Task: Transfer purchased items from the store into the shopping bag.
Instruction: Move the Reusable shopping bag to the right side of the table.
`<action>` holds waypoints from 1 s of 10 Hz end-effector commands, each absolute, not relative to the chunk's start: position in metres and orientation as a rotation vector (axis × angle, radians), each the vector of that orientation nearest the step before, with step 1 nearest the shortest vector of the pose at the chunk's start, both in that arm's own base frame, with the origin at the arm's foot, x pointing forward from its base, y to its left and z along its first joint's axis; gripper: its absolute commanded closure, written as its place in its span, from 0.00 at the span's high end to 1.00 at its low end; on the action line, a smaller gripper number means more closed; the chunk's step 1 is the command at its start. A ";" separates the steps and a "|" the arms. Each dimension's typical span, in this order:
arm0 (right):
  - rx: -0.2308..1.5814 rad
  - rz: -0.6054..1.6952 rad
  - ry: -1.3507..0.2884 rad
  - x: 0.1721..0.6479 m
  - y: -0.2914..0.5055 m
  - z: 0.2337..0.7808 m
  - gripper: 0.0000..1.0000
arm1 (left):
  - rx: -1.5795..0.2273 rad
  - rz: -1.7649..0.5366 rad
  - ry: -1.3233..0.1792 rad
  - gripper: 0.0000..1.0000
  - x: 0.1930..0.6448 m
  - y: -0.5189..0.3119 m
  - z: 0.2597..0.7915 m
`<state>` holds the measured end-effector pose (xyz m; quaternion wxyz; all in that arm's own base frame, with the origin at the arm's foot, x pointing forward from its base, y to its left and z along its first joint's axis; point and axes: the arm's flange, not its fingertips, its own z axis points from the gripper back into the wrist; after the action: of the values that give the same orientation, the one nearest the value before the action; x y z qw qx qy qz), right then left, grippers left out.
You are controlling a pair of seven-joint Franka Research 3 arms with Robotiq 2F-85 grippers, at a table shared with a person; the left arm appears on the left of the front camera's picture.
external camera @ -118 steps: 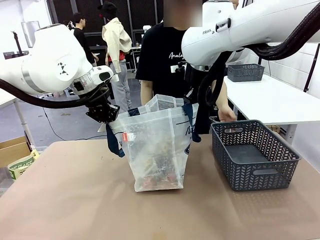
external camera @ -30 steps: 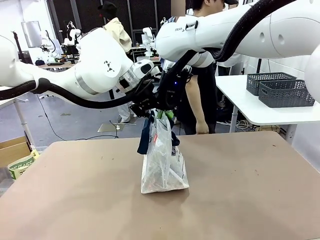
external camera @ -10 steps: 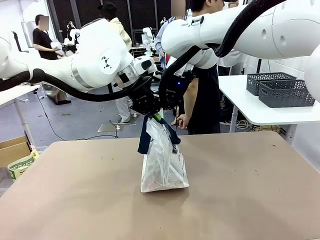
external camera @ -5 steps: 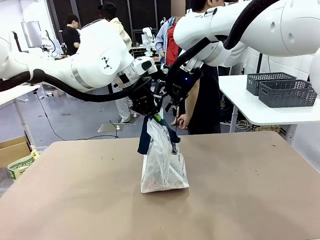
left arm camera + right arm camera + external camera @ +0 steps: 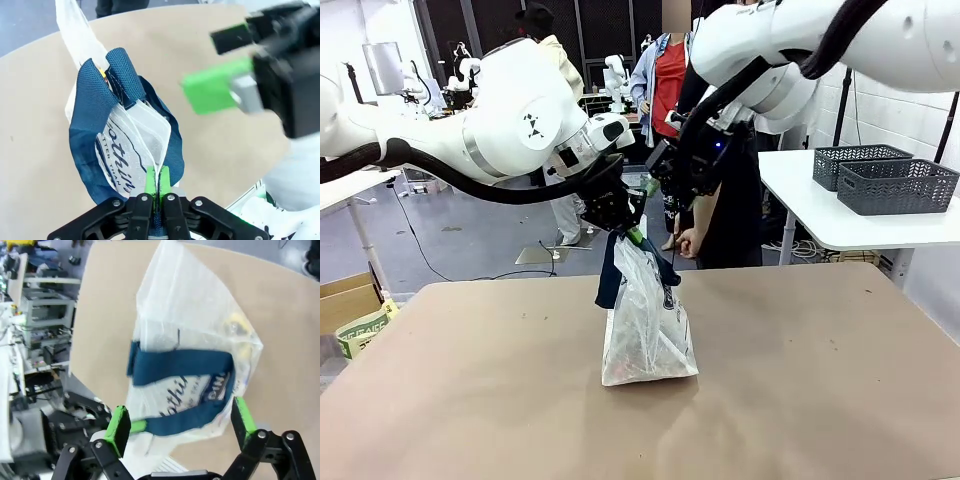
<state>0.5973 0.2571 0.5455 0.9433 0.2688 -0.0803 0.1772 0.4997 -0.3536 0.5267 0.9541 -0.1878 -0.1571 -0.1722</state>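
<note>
Start with the table (image 5: 470,400): you've got the shopping bag (image 5: 645,330) standing on it near the middle, base resting on the surface, top gathered to a narrow neck. It stands upright because the neck is held from above, not because the plastic is stiff.

Your left gripper (image 5: 623,226) is clenched on the bunched navy handles (image 5: 95,125) and the top of the bag; in the left wrist view the green pads (image 5: 150,181) meet with only fabric and film between them. That pinch keeps the mouth closed and the bag from slumping.

Your right gripper (image 5: 661,180) hangs just beside the left one, above and toward the person's side, jaws spread wide, nothing in them. In the right wrist view its pads (image 5: 119,425) straddle open air with the bag below. Looks released, so the bag's weight is on the left arm and the table alone.

Purchased items: a small yellow object (image 5: 235,325) shows through the film inside the bag; I can't make out the cardboard box through the plastic. Judging from this, loading looks done.

A person's hand (image 5: 688,243) hangs behind the bag, apart from it.
</note>
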 end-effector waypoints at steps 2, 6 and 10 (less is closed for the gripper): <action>0.436 0.516 -0.183 0.523 0.212 0.537 1.00 | -0.378 -0.349 -0.315 0.00 0.498 -0.352 0.525; 0.312 0.841 -0.383 0.443 0.156 0.550 1.00 | -0.378 -0.349 -0.315 0.00 0.498 -0.352 0.525; 0.386 0.919 -0.459 0.421 0.084 0.585 1.00 | -0.378 -0.349 -0.315 0.00 0.498 -0.352 0.525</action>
<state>0.4215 0.0943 0.5912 0.8621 0.1537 -0.2156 0.4321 0.4995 -0.3541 0.5264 0.9541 -0.1878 -0.1567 -0.1726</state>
